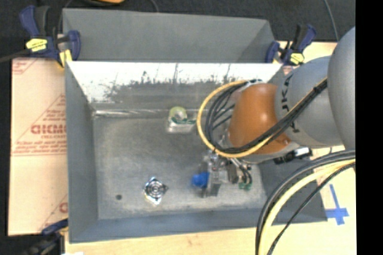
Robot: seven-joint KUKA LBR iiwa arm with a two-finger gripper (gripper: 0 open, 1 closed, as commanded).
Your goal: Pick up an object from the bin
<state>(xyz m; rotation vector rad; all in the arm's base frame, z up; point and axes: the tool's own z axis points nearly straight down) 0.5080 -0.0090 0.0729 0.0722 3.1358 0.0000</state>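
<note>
Overhead and a little to one side, I look down into a grey metal bin (81, 146) with sloping walls and a flat, scuffed floor. A few small loose things lie scattered on that floor, well apart from one another.

From the right a thick grey robot arm (317, 110) leans in over the bin's right-hand wall. Its wrist wears a rounded orange cover (254, 119), and a loop of yellow and black cables (206, 110) curls around the left side of that cover.

Below the cover the gripper (216, 179) hangs low over the floor, towards the front right corner of the bin. It is a dark, cluttered bit of metal from this angle, and I cannot tell whether it is spread wide, drawn narrow, or closed on anything.

Just beside it, on its left, sits a small blue block (199, 180). The block looks to be touching the gripper's left side or very nearly so; I cannot say which. It rests on the bin floor, near the front wall.

On the gripper's other side, close by, lies a tiny green piece (245, 186), partly tucked under the arm.

Further left along the front of the floor lies a shiny silver disc (154, 190) with ringed markings.

Near the back wall, about midway across, sits a pale round thing (178, 115) with a greenish tint, just left of the cable loop.
</note>
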